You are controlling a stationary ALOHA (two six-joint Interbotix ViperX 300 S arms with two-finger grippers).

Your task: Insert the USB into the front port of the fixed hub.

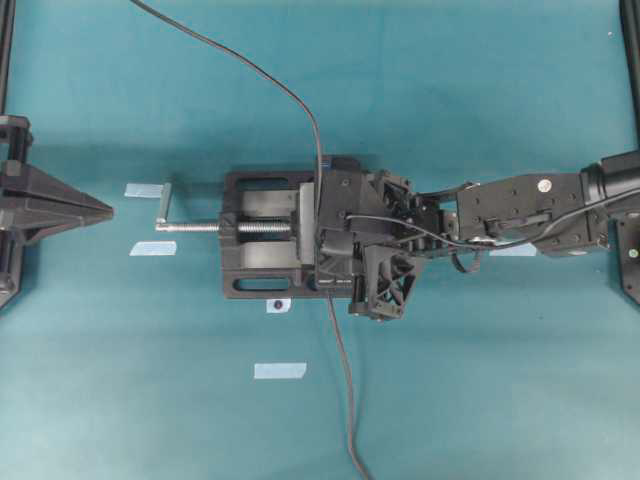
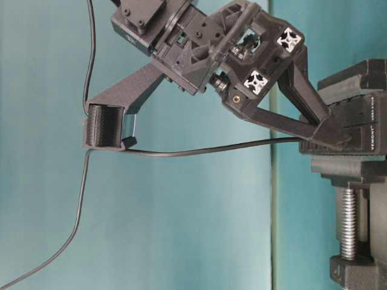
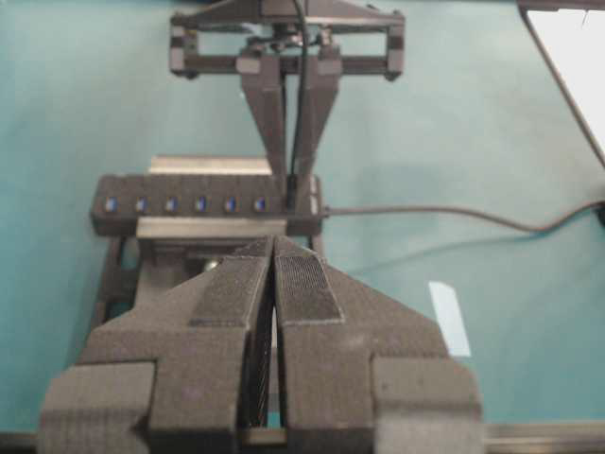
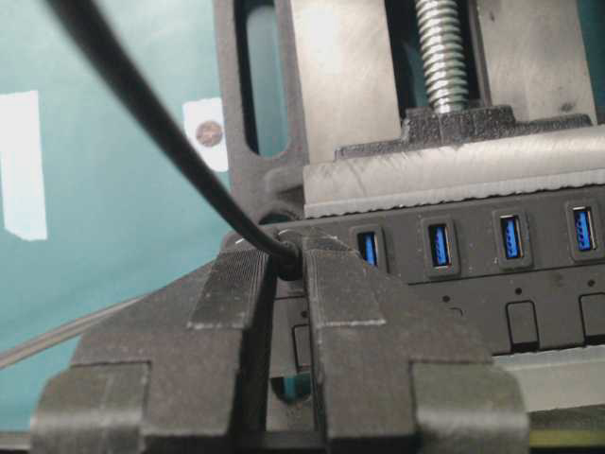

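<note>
USB sits pinched between my right gripper fingers at the lower-centre end port of the fixed hub (its cable runs upper left); vise behind. My left gripper rests closed, empty.

The right arm is matte black, jointed from boxy segments with small silver screws and thin black cables looped alongside. Its fingers are wedge-shaped black plastic with finely ribbed pads, as are the left gripper's fingers.

Black fixed hub with blue ports, black vise, silver screw, teal table.
</note>
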